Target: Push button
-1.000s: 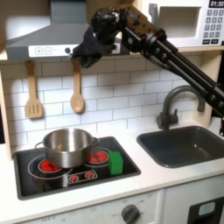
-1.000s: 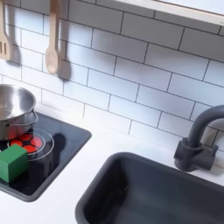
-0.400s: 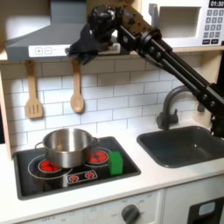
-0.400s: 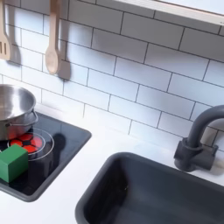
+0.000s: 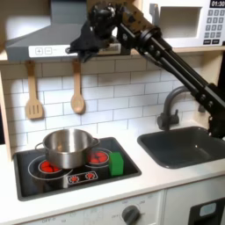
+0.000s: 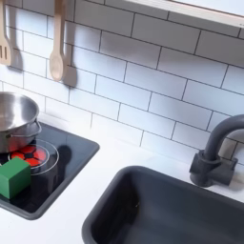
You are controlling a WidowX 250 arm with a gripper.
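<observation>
First exterior view, tool (image 5: 77, 48) at range hood (image 5: 39, 37) buttons (image 5: 42, 51), jaw state unclear, buttons tiny

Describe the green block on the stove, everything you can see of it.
The green block is a small plain cuboid, matte and unmarked, possibly painted wood or plastic. It stands upright on the black stovetop, near the front edge on the first exterior view's right side, beside a red burner ring. In the second exterior view it shows a lighter top face and darker sides. The metal pot sits close behind it; whether they touch is unclear.
</observation>
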